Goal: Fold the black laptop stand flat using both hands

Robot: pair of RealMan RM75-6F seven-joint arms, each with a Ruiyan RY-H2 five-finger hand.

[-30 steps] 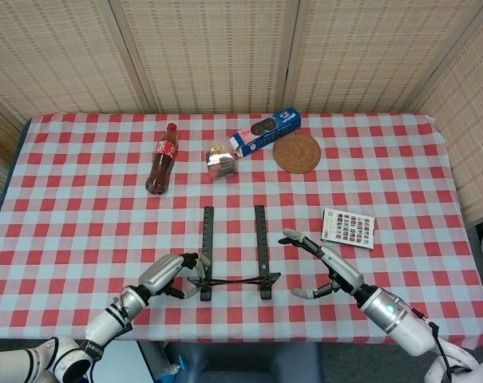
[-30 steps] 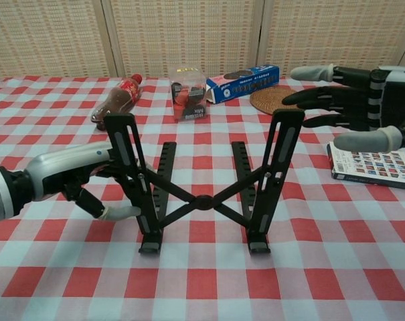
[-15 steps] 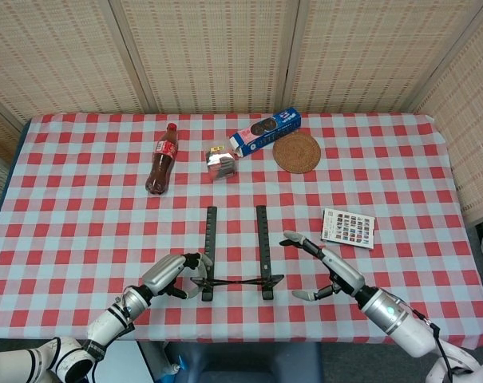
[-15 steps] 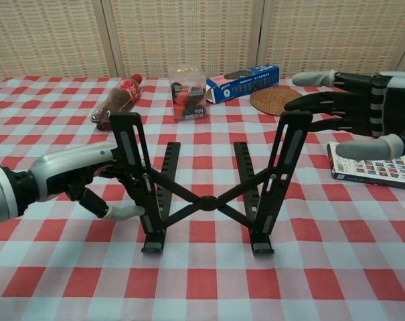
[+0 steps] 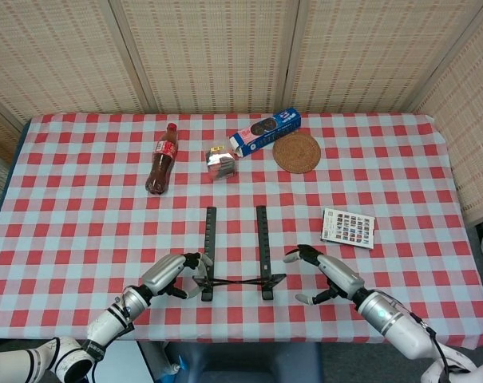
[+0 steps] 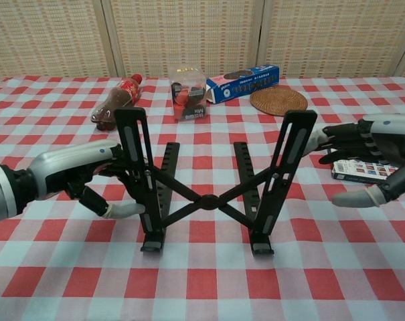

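**Stand gripped on one side only**

Laptop stand (image 6: pixel 212 194) upright, near table (image 5: pixel 81 199) edge. Left hand (image 6: pixel 75 175) grips its left upright. Right hand (image 6: pixel 369 157) spread, empty, just beside right upright. Risk: pushing unevenly could skid or topple the stand instead of collapsing it.

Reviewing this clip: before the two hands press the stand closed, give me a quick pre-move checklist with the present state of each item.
1. Left hand grips the left upright of the black laptop stand: ok, fingers wrap it.
2. Right hand on the right upright: not ok; it is open beside it, and contact cannot be told.
3. Stand's feet flat on the table: ok.
4. Stand unfolded, cross-brace spread: ok, folding not yet done.
5. Card box clear of the right hand's path: cannot tell; the hand overlaps it in the chest view.
6. Cola bottle and snack pack away from the stand: ok.
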